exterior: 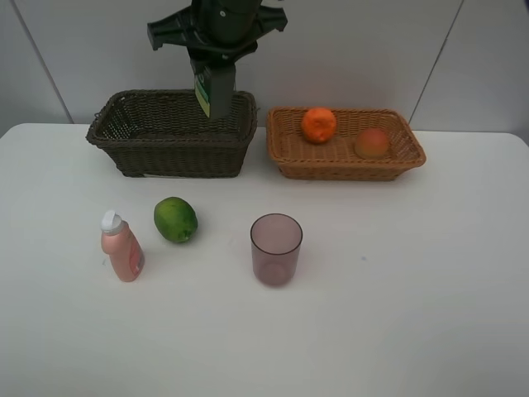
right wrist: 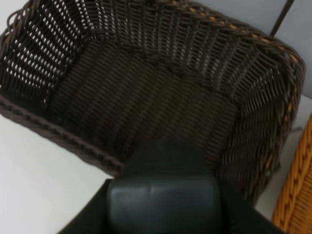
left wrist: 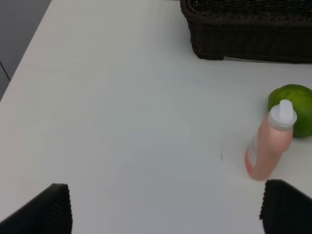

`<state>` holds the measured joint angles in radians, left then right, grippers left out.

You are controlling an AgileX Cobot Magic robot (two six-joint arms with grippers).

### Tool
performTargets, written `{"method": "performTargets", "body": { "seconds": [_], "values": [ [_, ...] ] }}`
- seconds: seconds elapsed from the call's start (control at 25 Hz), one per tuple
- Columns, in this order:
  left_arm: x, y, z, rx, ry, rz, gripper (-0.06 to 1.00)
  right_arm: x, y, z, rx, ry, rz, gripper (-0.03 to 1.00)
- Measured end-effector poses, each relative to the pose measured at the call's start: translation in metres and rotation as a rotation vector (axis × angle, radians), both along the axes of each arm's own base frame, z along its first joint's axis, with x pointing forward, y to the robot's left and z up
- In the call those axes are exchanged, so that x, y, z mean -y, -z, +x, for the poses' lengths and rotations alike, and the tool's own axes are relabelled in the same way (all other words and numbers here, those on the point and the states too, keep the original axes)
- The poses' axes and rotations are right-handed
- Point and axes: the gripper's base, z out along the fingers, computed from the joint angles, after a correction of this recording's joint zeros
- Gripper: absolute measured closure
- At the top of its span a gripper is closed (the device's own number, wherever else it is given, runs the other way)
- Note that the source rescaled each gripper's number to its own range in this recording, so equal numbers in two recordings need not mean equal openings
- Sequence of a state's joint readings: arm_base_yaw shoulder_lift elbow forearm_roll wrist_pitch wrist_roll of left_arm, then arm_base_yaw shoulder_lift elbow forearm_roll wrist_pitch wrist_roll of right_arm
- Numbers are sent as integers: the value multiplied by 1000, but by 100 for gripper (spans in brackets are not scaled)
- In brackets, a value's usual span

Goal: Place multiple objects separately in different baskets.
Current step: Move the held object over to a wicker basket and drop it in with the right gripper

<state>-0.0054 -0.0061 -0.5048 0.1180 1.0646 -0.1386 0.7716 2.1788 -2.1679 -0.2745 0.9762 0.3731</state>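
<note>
High over the dark brown basket (exterior: 169,132) hangs a dark box with a green and yellow side, upright, with my right gripper (exterior: 216,58) shut on it. In the right wrist view the box (right wrist: 163,195) fills the foreground above the basket's bare floor (right wrist: 131,102). The light tan basket (exterior: 285,153) holds an orange (exterior: 318,125) and a red-orange peach-like fruit (exterior: 372,143). On the table stand a pink white-capped bottle (exterior: 121,246), a green round fruit (exterior: 175,219) and a purple cup (exterior: 276,248). My left gripper (left wrist: 170,209) is open, high over the table, short of the pink bottle (left wrist: 268,146).
Both baskets stand side by side along the table's back edge, against a grey wall. The green fruit (left wrist: 295,105) lies just behind the pink bottle in the left wrist view, with the dark basket's corner (left wrist: 243,34) beyond it.
</note>
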Motion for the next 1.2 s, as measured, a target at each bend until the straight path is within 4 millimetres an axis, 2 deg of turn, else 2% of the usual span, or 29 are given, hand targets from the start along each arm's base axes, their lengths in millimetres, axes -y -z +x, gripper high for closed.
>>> {"method": "performTargets", "body": {
  "seconds": [0.2,0.6,1.2],
  "values": [
    [0,0,0,0,0,0,-6,-6,14,21,46,2,32,97],
    [0,0,0,0,0,0,-6,-2,39,54,156,-2,48,97],
    [0,0,0,0,0,0,-6,-1,96,79,157,-10,13,97]
  ]
}}
